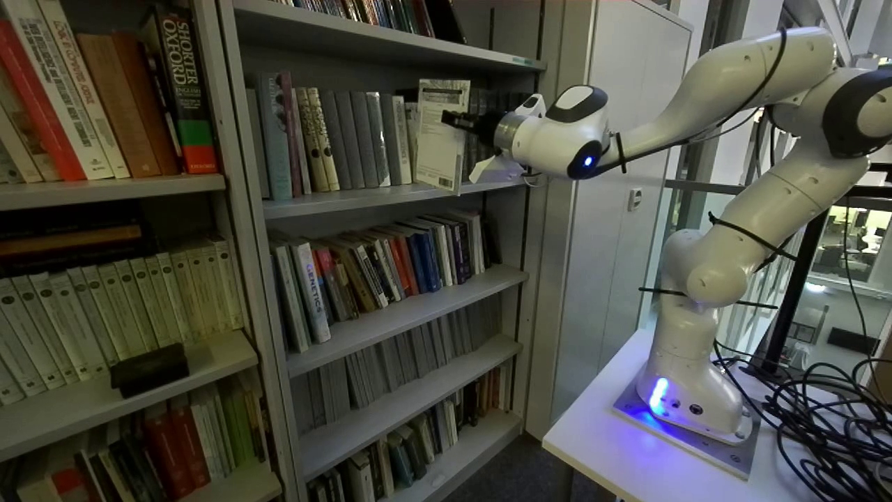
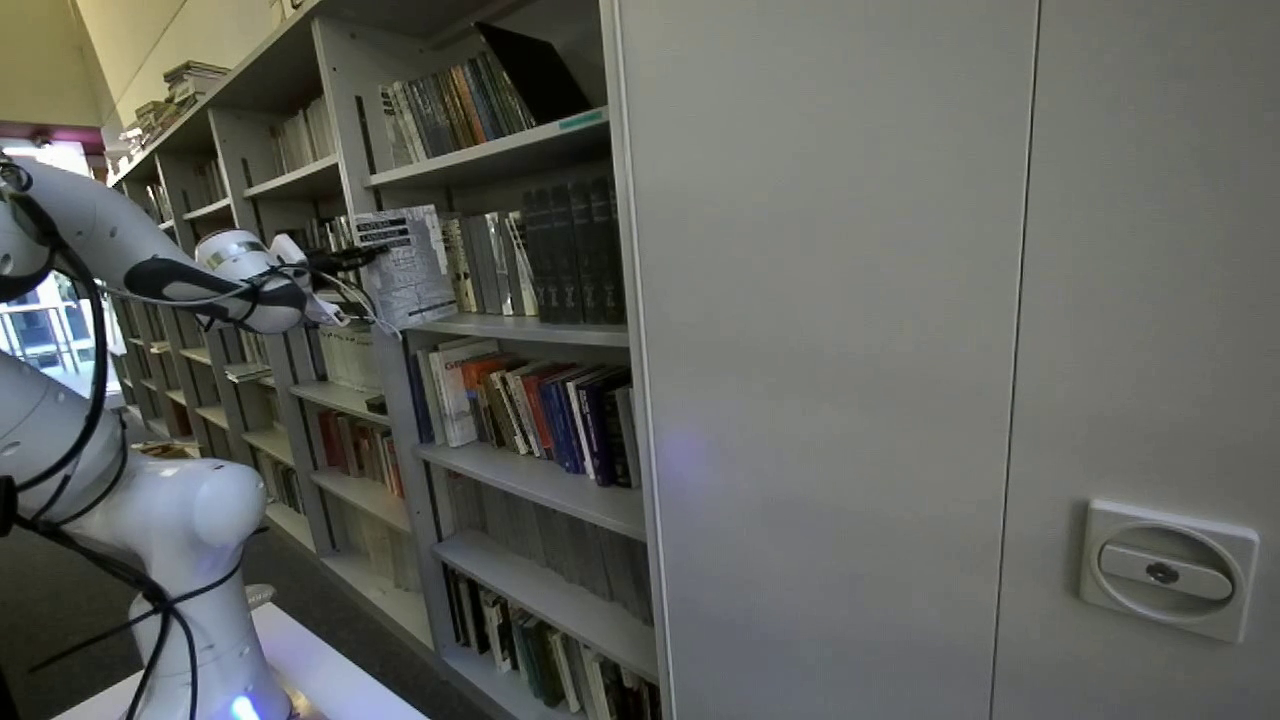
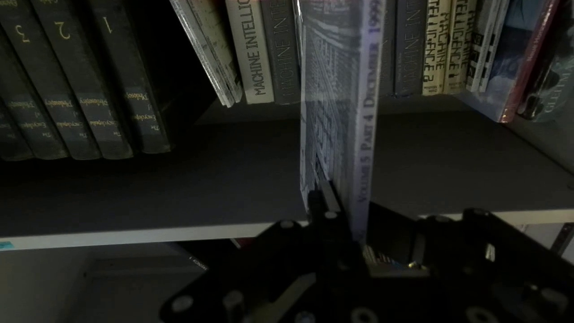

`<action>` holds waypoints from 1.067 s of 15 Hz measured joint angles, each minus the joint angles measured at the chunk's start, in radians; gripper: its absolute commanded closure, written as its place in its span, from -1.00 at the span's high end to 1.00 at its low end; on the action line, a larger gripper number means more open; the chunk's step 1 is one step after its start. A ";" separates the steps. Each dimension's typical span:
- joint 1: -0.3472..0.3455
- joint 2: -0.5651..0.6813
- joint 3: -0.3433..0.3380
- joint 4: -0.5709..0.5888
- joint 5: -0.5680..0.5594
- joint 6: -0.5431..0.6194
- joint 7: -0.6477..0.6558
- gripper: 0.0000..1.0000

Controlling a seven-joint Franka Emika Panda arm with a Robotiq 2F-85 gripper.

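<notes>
Gripper point(image 3: 354, 213) pinching book point(image 3: 341, 112) at shelf front

Scan runs left to right. Far left, adjoining bookcase point(image 1: 111, 192): upright volumes point(image 1: 59, 97), among them a dictionary point(image 1: 182, 90) with a green-and-red foot. Next, on the shelf point(image 1: 334, 201), grey volumes point(image 1: 359, 139) in a row; wrist view (upside down) reads MACHINE INTELLIGENCE on several of the row's spines.

Then the book, ahead of that row, at the shelf's front edge. Whether its foot touches the shelf: cannot tell. Thin, soft-looking. Back cover point(image 1: 437, 150) pale, printed, barcode low down. Front cover point(image 2: 418, 275) grey, pictorial, dark title bars near the top. Spine point(image 3: 367, 134) pale lilac, lettered "Volume 5 Part 4 December 1999". Long axis near vertical, title end up; spine faces the gripper, opposite edge points away from it, toward the row.

Fingers point(image 1: 463, 121) black, one on each cover, clamped on the book in its upper half.

Right end of the row: black encyclopedia volumes point(image 2: 572, 250). Beyond, pale cabinet point(image 1: 606, 237); then white arm point(image 1: 787, 195) on table point(image 1: 592, 418), tangled black cables point(image 1: 815, 418) beside its base.
</notes>
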 measured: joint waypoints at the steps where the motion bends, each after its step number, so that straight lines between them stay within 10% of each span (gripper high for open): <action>1: 0.001 0.000 0.007 0.000 0.004 -0.005 0.000 -0.95; 16: 0.023 0.082 0.090 0.028 0.074 -0.183 -0.003 -0.95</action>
